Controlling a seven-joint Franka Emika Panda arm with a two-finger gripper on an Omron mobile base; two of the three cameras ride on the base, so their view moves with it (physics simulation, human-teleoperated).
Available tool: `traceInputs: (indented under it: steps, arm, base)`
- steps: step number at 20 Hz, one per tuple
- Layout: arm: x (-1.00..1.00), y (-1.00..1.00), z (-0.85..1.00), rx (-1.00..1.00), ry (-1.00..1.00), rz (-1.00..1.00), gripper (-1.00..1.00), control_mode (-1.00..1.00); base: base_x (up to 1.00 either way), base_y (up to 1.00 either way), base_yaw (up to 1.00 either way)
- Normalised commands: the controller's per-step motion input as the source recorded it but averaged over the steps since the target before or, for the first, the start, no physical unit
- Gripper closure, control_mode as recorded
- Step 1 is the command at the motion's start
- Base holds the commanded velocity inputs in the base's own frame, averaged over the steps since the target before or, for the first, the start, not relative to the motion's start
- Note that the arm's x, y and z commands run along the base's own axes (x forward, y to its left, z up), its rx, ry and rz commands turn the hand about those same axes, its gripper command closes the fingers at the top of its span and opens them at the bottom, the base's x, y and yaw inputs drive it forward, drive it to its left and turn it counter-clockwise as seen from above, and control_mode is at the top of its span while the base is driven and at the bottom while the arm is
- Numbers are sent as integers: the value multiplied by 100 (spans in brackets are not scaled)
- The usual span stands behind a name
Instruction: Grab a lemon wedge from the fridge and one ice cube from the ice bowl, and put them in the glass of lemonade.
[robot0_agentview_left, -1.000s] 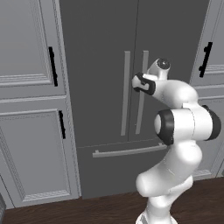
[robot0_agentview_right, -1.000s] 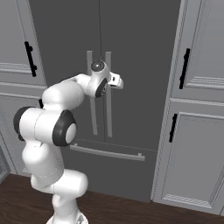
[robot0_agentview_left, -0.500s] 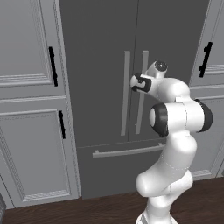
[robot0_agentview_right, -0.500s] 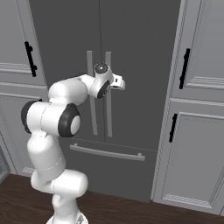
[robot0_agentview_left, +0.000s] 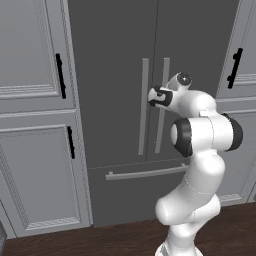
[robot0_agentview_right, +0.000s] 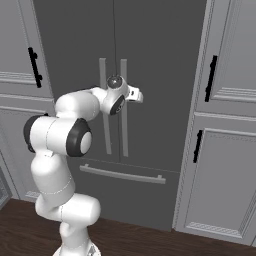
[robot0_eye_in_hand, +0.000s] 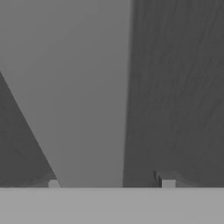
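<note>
1. Tool (robot0_eye_in_hand: 109, 183) half open, one fingertip (robot0_eye_in_hand: 167, 180) on each side of the handle (robot0_eye_in_hand: 94, 109), not yet squeezing it.
2. Fridge (robot0_agentview_left: 115, 60) shut; lemon wedge likely inside, hidden.
3. Door probably heavy and stiff; handle hard and smooth, best gripped mid-bar.
4. Fingers narrower than a moment ago; elbow barely moved.

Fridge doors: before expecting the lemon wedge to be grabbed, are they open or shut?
Shut: both fridge doors lie flush, handles side by side.

Dark wood floor (robot0_agentview_left: 60, 240) — fridge (robot0_agentview_left: 115, 60), cabinets (robot0_agentview_left: 35, 150) standing on it.
</note>
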Motion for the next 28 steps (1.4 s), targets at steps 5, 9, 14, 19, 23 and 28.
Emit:
traceInputs:
  steps: [5, 9, 14, 19, 23, 28]
  arm:
    - [25, 0, 0, 0, 0, 0, 100, -100]
    - [4, -16, 1, 0, 0, -1, 100, -100]
    - [-14, -96, 0, 8, 0, -9, 100, -100]
    - [-60, -100, 5, 13, 0, -7, 100, -100]
    - [-93, -100, 26, 12, 0, -4, 100, -100]
    - [-99, -100, 47, 11, 0, 0, 100, -100]
  base:
    - [0, 0, 0]
    - [0, 0, 0]
    - [0, 0, 0]
    - [0, 0, 0]
    - [0, 0, 0]
    - [0, 0, 0]
